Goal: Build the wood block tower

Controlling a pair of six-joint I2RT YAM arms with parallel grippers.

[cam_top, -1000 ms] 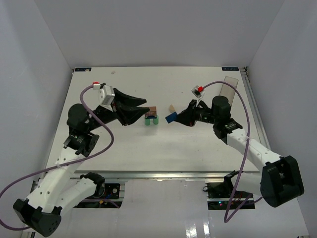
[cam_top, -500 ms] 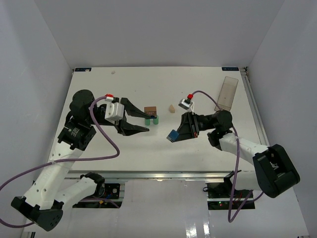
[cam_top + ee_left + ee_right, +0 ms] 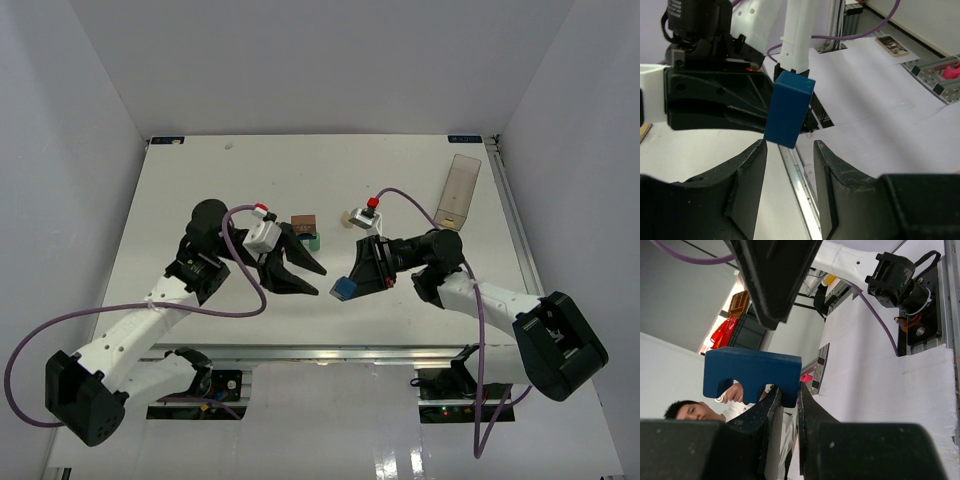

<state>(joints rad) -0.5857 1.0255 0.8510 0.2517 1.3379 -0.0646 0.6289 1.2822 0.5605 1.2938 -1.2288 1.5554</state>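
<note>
My right gripper (image 3: 353, 282) is shut on one end of a blue piece (image 3: 345, 290) with two round notches (image 3: 752, 372) and holds it off the table near the front edge. My left gripper (image 3: 320, 282) faces it, open. In the left wrist view the blue piece (image 3: 789, 110) hangs just at the tips of the left fingers (image 3: 752, 170), untouched. Behind them a brown arch (image 3: 304, 221) rests on green cylinders (image 3: 312, 240). A tan piece (image 3: 346, 217) lies to their right.
A clear plastic box (image 3: 459, 189) lies at the back right of the white table (image 3: 200, 180). The table's metal front rail (image 3: 330, 350) runs just below both grippers. White walls close in the left, right and back.
The right gripper carried the blue piece forward and left, away from the tan piece. The left gripper swung right and forward, past the arch, until it faced the blue piece.
</note>
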